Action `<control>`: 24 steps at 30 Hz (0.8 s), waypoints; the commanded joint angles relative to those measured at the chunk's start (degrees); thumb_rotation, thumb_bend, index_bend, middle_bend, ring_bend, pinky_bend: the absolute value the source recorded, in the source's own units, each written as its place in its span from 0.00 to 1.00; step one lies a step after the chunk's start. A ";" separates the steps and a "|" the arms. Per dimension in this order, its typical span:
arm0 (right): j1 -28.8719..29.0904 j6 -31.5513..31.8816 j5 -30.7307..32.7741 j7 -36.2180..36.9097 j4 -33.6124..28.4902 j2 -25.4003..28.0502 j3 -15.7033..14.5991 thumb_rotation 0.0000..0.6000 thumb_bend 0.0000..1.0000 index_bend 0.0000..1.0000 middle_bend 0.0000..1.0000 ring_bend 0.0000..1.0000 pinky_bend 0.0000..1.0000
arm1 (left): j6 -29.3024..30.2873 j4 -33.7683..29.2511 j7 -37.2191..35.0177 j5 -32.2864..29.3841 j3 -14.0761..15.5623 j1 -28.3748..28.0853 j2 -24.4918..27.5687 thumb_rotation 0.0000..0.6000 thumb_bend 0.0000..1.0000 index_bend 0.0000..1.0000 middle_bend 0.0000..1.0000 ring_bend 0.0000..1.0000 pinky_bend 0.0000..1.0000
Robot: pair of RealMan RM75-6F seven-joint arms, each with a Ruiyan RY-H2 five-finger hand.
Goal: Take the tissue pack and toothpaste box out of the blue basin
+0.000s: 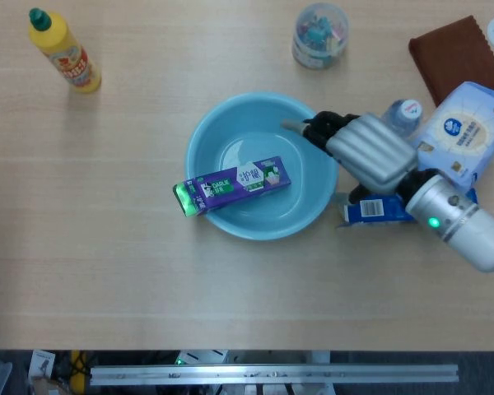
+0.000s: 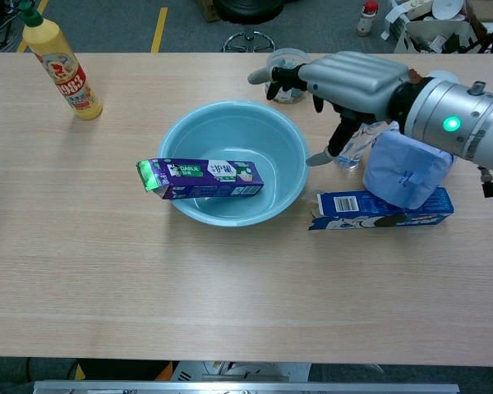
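Head view: a glossy purple toothpaste box [image 1: 235,183] leans in the round blue basin [image 1: 230,123]. Right hand [image 1: 358,146], fingers spread and empty, hovers over the rim, right of the box.

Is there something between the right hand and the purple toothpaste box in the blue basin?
Nothing visible blocks it. The right hand hovers open over the basin's right rim, and only bare basin floor lies between it and the toothpaste box, which leans on the left rim with its green end sticking out.
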 commanded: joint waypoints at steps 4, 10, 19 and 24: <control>6.48 -1.58 8.86 -6.95 4.89 -8.54 0.46 1.00 0.00 0.08 0.23 0.18 0.43 | 0.79 -0.25 -0.12 -0.02 0.07 0.61 0.42 1.00 0.25 0.11 0.25 0.17 0.27; 10.40 -1.55 14.23 -10.80 8.29 -13.65 -0.53 1.00 0.00 0.08 0.23 0.18 0.43 | 0.87 -0.22 -0.38 -0.17 0.19 0.91 0.56 1.00 0.25 0.11 0.25 0.17 0.27; 14.87 -1.35 20.16 -13.62 14.04 -20.63 -1.53 1.00 0.00 0.08 0.23 0.18 0.43 | 1.25 0.11 -1.01 -0.34 0.23 1.41 0.84 1.00 0.25 0.11 0.25 0.17 0.27; 16.37 -1.49 22.00 -13.26 16.79 -22.82 -1.58 1.00 0.00 0.10 0.24 0.19 0.43 | 1.66 0.53 -1.66 -0.77 0.23 1.92 0.98 1.00 0.25 0.11 0.25 0.17 0.27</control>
